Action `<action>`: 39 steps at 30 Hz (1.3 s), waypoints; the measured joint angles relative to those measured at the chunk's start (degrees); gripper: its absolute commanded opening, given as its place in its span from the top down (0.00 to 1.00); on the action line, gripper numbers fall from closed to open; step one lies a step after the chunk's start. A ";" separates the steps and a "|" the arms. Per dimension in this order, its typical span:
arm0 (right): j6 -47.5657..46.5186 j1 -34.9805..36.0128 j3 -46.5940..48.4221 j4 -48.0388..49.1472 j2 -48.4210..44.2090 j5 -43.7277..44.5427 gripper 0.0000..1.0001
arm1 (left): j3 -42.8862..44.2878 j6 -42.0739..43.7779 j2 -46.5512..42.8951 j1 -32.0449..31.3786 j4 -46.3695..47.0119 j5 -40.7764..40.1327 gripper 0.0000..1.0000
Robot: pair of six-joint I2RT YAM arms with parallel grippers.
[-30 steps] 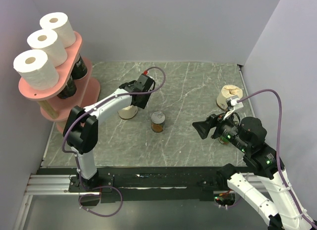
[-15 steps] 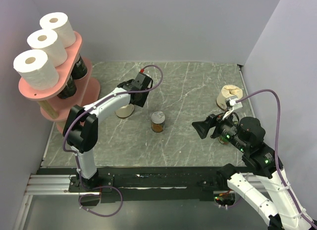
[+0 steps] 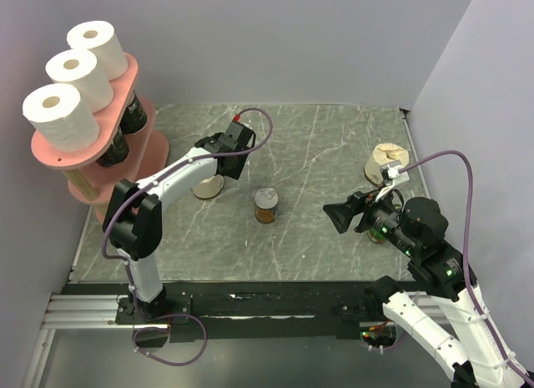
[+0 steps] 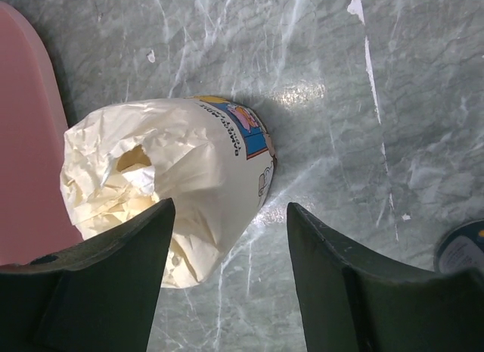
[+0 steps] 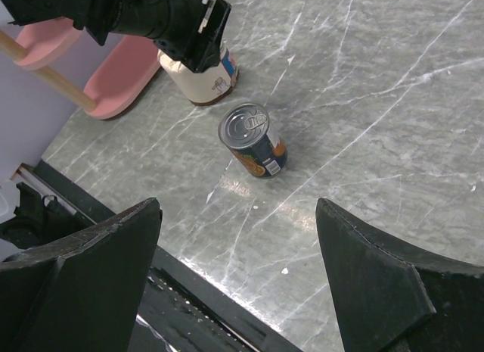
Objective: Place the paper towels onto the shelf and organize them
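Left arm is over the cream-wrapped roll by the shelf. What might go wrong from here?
1. The cream-wrapped roll sits off-centre in the open left gripper, partly hidden behind the finger nearer the shelf. Coming down, that finger may land on the roll and tip it.
2. The wrapping is crinkled and loose, so the fingers may pinch only paper.
3. The pink shelf board lies close beside the roll, so that finger could strike it.

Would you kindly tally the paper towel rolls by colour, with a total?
White rolls: 3
Cream-wrapped rolls: 2
Total: 5
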 measured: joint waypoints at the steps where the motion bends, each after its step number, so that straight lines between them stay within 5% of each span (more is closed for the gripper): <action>1: 0.00 0.00 0.00 0.00 -0.02 0.02 0.10 | 0.00 0.00 -0.35 0.00 0.00 0.13 0.32; 20: -0.87 0.00 0.02 -0.96 -1.20 0.66 0.10 | -1.36 -0.68 -0.28 1.84 0.37 -0.11 0.36; 30: -0.87 0.00 0.02 -1.05 -1.44 1.07 0.10 | -4.02 -0.59 0.48 2.56 2.86 -0.63 0.50; 39: -0.87 0.00 0.02 -1.05 -1.42 1.07 0.10 | -4.50 -0.44 0.48 3.10 3.65 -0.39 0.44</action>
